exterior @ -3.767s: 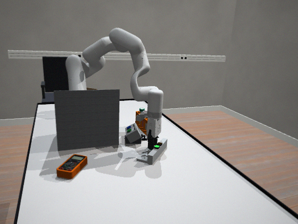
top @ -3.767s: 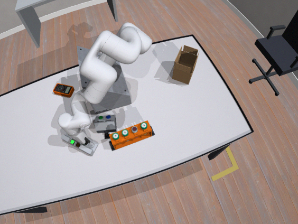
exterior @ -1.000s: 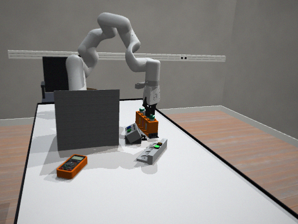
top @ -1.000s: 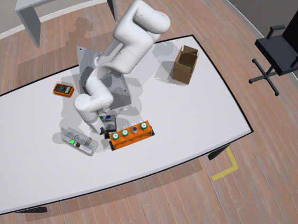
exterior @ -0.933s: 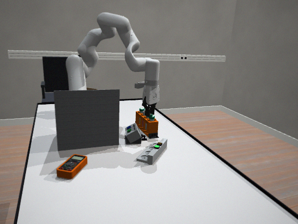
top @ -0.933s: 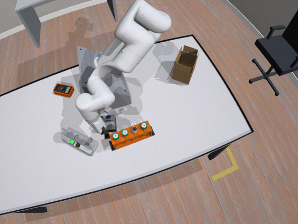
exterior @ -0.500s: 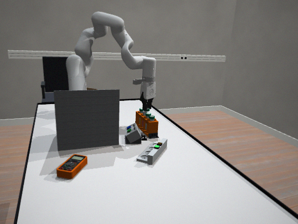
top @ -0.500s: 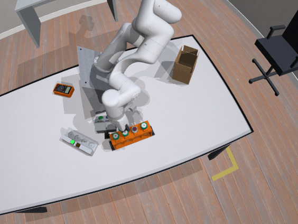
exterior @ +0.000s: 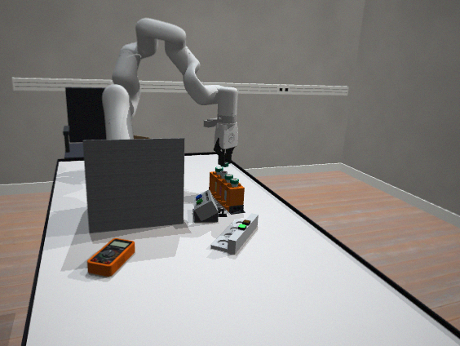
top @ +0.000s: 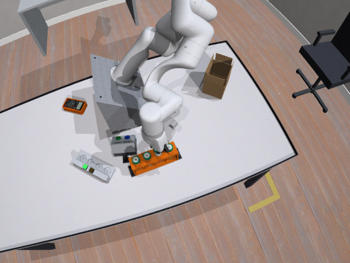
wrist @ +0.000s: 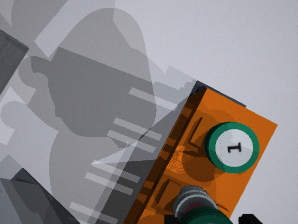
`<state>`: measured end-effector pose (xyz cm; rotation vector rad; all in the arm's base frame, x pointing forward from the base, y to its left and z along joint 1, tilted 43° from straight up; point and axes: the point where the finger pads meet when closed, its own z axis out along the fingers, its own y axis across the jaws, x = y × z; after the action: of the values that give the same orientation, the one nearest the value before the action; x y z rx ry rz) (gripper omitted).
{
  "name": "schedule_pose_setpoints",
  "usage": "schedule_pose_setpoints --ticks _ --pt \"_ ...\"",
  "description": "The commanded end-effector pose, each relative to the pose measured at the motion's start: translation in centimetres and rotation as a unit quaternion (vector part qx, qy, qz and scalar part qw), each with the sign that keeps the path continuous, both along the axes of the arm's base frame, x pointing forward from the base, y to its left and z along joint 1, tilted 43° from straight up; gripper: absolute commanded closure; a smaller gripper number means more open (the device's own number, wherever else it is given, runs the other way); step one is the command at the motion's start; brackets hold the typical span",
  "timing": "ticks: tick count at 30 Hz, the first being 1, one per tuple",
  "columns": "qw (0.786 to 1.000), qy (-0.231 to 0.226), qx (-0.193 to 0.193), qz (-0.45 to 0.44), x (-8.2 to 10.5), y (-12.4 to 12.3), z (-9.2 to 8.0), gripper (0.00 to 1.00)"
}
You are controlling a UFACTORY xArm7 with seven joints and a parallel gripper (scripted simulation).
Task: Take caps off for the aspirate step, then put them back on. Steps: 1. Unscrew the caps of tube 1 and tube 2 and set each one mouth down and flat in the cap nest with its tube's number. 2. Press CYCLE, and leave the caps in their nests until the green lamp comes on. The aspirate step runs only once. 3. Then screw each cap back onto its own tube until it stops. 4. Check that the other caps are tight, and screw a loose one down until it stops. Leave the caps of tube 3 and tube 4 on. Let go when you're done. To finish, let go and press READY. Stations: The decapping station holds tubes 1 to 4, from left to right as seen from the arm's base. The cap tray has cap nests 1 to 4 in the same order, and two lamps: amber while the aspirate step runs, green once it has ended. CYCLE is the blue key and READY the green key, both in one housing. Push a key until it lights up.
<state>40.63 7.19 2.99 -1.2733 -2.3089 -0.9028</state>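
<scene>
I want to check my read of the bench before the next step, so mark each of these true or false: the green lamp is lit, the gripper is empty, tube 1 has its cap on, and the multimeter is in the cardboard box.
1. The green lamp on the cap tray is lit. True.
2. The gripper is empty. False: it is shut on a green cap, above the decapping station.
3. Tube 1 has its cap on. True: the cap marked 1 sits on its tube.
4. The multimeter is in the cardboard box. False: it lies on the table, far from the box.
</scene>
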Motion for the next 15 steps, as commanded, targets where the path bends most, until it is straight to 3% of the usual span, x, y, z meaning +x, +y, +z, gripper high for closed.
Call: schedule_pose_setpoints --ticks 1,15 --pt "1.000 -0.001 -0.001 -0.001 0.1 0.5 -0.5 1.00" --pt "1.000 -0.001 -0.001 -0.001 0.1 1.6 -1.7 1.00"
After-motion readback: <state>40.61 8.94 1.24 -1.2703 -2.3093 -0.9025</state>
